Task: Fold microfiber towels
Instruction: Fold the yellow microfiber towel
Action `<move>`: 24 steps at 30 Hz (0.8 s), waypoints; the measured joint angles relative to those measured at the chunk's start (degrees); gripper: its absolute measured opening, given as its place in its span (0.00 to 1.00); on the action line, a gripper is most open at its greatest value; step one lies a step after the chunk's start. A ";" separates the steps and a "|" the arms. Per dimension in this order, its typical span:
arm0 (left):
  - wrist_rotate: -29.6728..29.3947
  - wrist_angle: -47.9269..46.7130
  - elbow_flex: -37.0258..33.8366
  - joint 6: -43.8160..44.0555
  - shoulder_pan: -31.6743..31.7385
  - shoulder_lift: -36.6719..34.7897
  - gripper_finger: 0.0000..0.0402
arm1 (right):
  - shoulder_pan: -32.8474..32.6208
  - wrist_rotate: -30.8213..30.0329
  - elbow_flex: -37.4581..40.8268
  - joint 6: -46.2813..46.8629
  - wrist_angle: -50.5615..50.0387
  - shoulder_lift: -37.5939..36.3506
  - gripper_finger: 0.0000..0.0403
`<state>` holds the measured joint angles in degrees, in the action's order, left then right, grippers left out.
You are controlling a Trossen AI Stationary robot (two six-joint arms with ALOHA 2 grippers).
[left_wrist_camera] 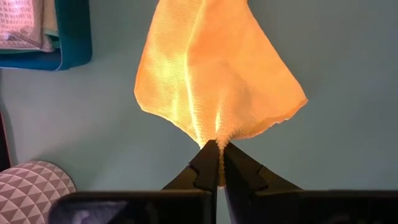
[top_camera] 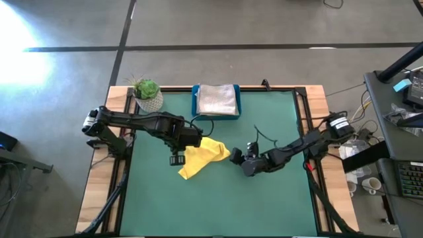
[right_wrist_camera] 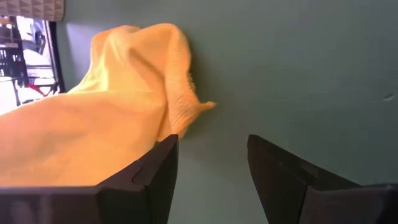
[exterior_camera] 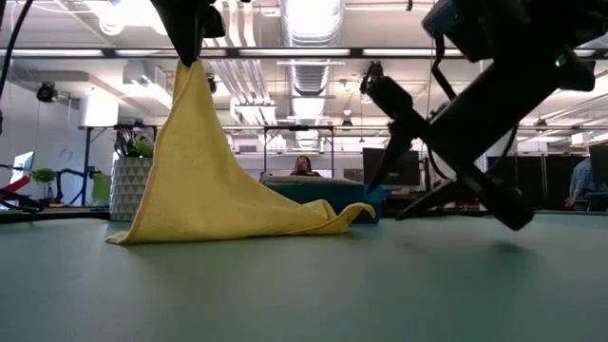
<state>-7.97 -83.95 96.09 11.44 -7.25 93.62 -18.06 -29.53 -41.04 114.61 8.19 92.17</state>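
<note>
A yellow microfiber towel [top_camera: 203, 158] hangs like a tent from my left gripper [top_camera: 176, 159], which is shut on its top at mid-table. The towel's lower edge [exterior_camera: 237, 231] lies on the green mat, running out toward the right. My right gripper [top_camera: 235, 157] is open, low and slanting down just to the right of the towel. In the right wrist view its fingers [right_wrist_camera: 155, 168] stand short of the towel's nearest corner [right_wrist_camera: 200, 107] and touch nothing. Pale folded towels [top_camera: 217, 98] lie in the blue tray [top_camera: 195, 102]. My left gripper pinches a gathered point of the yellow towel [left_wrist_camera: 218, 138] between its two fingertips; whether it is a corner or a fold, I cannot tell. The fingers come from above, pointing down. The cloth hangs below them and fans out, its lower part on the mat.
The blue tray stands at the far edge, in the middle. A small potted plant [top_camera: 147, 94] is at the far left corner. Bare green mat [top_camera: 218, 205] stretches toward the near edge. A black cable [top_camera: 264, 135] loops up from the right arm's wrist.
</note>
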 joint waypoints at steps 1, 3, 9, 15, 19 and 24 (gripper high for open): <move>0.01 0.13 0.00 -0.02 0.00 0.00 0.00 | 0.10 0.01 0.00 0.80 0.50 0.66 0.45; 0.01 0.55 0.00 -0.02 0.00 0.00 0.00 | 0.26 0.00 0.00 1.35 2.31 1.98 0.45; 0.01 0.99 0.00 -0.17 0.00 0.00 0.00 | 1.21 0.56 0.02 0.03 5.41 3.37 0.45; 0.03 1.02 0.00 -0.17 0.00 0.00 0.00 | 1.57 -0.17 0.02 -0.94 6.18 3.20 0.45; 0.03 1.02 0.00 -0.15 -0.02 0.00 0.00 | 1.75 -1.21 0.02 -1.73 6.50 3.20 0.45; 0.04 1.11 0.00 -0.15 -0.03 0.00 0.00 | 3.55 -1.71 0.02 -2.75 7.05 3.20 0.45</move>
<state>-7.93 -82.84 96.09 11.29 -7.28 93.62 -14.52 -31.25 -41.01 111.86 15.24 95.37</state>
